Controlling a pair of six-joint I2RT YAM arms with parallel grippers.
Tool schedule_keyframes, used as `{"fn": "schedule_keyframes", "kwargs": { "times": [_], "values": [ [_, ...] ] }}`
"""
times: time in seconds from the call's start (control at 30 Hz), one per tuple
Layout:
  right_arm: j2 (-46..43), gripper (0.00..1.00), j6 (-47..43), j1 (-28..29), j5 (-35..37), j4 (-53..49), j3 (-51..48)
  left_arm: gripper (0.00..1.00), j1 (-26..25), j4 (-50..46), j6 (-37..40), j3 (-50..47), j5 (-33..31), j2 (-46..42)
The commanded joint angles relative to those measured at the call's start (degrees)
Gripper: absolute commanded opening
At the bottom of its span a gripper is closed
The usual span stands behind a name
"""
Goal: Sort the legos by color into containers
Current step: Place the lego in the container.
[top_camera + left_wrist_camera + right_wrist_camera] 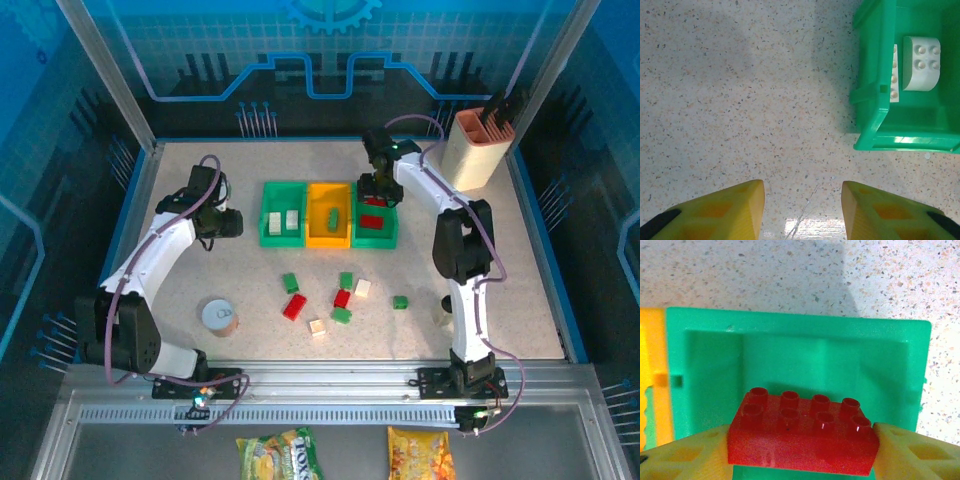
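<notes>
As the right claw (802, 442) grips it, the studded red brick (800, 427) gleams.

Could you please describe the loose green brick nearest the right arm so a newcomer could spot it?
Start at the row of three bins mid-table. In front of them loose bricks lie scattered; yours is the small green brick at the right end, alone, touching nothing.

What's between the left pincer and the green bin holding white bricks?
Bare speckled table lies between the left pincer and that green bin, seen in the left wrist view.
</notes>
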Motion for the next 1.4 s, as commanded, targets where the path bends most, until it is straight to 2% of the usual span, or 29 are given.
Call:
{"fn": "schedule_keyframes", "kwargs": {
  "times": [0.0,0.33,0.43,0.9,1.17,1.37],
  "values": [
    [2.49,0.67,-1.26,-0.74,-2.05,-0.76,2.17,0.46,0.48,-0.48,0.67,-0.49,0.73,0.47],
    [2.36,0.75,-1.10,-0.67,-1.09,-0.81,2.41,0.46,0.49,-0.34,0.55,-0.49,1.31,0.42],
    [0.95,0.81,-1.06,-0.58,-0.65,-1.11,2.50,0.46,0.47,-0.28,0.42,-0.44,1.73,0.38],
    [-10.28,0.80,-1.24,0.38,0.18,-3.30,-1.47,0.47,-1.17,-4.26,-1.32,1.83,5.36,0.53],
    [-19.13,0.80,-0.69,0.53,-0.48,-2.06,-10.24,0.49,-6.80,-10.63,-5.62,5.09,6.44,2.58],
    [-24.63,0.79,0.00,0.54,-0.64,-0.29,-17.63,0.50,-14.07,-11.57,-10.86,4.35,5.63,2.46]
  ]
}}
